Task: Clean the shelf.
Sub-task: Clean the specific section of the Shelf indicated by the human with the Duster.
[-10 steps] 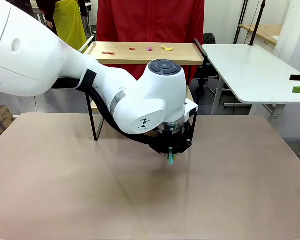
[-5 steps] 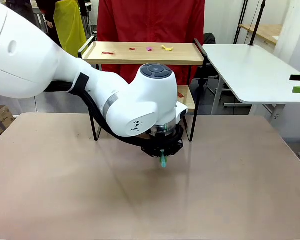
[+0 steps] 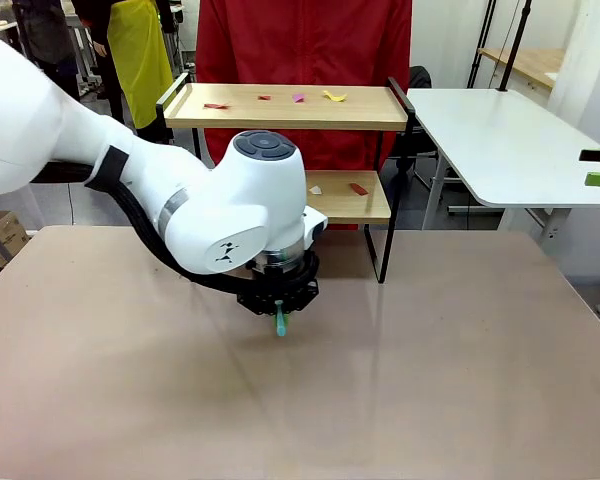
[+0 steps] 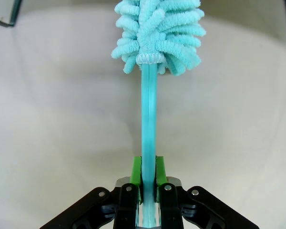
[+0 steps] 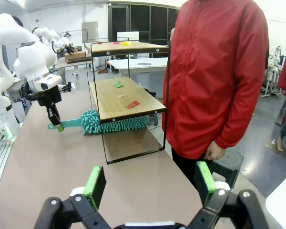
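Note:
The shelf (image 3: 280,108) stands at the table's far side, with small red, pink and yellow scraps (image 3: 298,97) on its top board and a white and a red scrap on the lower board (image 3: 355,200). My left gripper (image 3: 278,300) hangs low over the table in front of the shelf, shut on the teal handle of a fluffy duster (image 4: 157,33). In the right wrist view the duster head (image 5: 114,125) lies under the shelf's lower board (image 5: 126,98), held by the left gripper (image 5: 55,117). My right gripper (image 5: 150,183) is open and holds nothing, well to the right of the shelf.
A person in a red jacket (image 3: 300,50) stands right behind the shelf, and shows again as a person (image 5: 214,71) beside its end. A white table (image 3: 500,130) stands at the back right. The brown tabletop (image 3: 430,380) stretches in front.
My left arm has swung toward the picture's left, carrying the duster sideways along the shelf front. The grip on the handle is unchanged. The scraps have not moved.

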Robot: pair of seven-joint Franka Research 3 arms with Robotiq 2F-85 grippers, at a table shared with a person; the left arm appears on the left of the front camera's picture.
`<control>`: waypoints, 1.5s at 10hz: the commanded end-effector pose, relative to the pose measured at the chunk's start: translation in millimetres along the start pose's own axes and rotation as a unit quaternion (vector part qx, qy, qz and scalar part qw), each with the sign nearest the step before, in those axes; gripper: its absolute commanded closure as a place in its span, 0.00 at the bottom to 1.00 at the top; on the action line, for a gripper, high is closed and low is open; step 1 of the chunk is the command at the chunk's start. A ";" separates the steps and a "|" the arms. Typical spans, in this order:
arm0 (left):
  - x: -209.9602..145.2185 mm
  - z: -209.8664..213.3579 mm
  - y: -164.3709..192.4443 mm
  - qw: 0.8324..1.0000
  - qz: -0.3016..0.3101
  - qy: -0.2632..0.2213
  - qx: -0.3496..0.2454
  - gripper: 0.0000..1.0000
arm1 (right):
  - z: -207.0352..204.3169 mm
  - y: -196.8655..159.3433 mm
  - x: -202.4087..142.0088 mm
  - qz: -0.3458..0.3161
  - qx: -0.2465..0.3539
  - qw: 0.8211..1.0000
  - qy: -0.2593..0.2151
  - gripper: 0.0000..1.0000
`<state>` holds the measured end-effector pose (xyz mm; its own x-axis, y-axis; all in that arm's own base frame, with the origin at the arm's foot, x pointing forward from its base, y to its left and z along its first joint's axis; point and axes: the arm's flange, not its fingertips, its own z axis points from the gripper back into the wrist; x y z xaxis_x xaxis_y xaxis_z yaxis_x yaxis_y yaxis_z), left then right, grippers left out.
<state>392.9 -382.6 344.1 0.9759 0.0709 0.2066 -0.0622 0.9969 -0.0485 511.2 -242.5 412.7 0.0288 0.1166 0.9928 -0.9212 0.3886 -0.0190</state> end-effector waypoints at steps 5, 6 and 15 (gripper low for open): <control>2.0 -2.2 75.8 0.997 0.016 0.025 0.077 0.87 | -1.2 1.4 2.2 0.001 0.001 1.000 -0.001 0.00; 3.4 0.1 87.2 0.995 0.023 0.022 0.094 0.87 | -1.2 1.4 2.2 0.001 0.001 1.000 -0.001 0.00; 11.0 24.6 110.0 0.988 0.016 -0.019 0.151 0.87 | -1.2 1.4 2.2 0.001 0.001 1.000 -0.001 0.00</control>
<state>387.0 -275.1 365.3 0.9634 0.0881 0.2532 -0.1496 0.9604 0.2349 511.1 -242.5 412.7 0.0288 0.1165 0.9928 -0.9212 0.3887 -0.0189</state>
